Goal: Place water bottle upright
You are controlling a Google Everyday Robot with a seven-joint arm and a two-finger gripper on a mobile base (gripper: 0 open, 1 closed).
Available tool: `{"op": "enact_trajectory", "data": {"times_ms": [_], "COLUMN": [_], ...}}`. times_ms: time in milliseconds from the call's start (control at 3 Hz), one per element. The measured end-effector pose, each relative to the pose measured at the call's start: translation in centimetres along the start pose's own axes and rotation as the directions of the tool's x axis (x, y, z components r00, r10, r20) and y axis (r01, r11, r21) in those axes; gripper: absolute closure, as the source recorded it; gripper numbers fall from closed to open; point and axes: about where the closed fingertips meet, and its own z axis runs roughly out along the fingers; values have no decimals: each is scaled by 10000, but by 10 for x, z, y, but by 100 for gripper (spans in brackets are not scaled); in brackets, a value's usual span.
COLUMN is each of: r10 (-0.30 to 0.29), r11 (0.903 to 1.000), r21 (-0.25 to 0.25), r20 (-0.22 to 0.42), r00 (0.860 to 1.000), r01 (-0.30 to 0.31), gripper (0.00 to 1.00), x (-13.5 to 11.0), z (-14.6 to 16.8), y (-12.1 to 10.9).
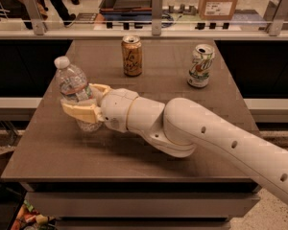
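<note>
The water bottle (73,84), clear ribbed plastic with a white cap and an orange-red edged label, stands nearly upright at the left of the brown table (149,147), leaning slightly left. Its base is at or just above the tabletop; I cannot tell which. My gripper (84,102) comes in from the right on a white arm, with its tan fingers (81,113) opening around the bottle's lower half.
A gold-brown can (132,55) stands at the back centre of the table and a green-white can (201,65) at the back right. A glass rail (153,28) runs behind the table. The table's left edge lies close to the bottle.
</note>
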Motion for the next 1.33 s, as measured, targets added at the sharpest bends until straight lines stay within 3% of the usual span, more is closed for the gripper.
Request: {"op": "enact_trajectory", "data": {"times_ms": [1000,1333], "r10": [-2,-12], "r11": [10000,10000], "r21": [-5,-34], "r20": [0,1], "r00": [10000,10000], "r01": [2,12], "gripper": [12,0], "x": [0,-1], "z": [0,1], "y": [0,2]}}
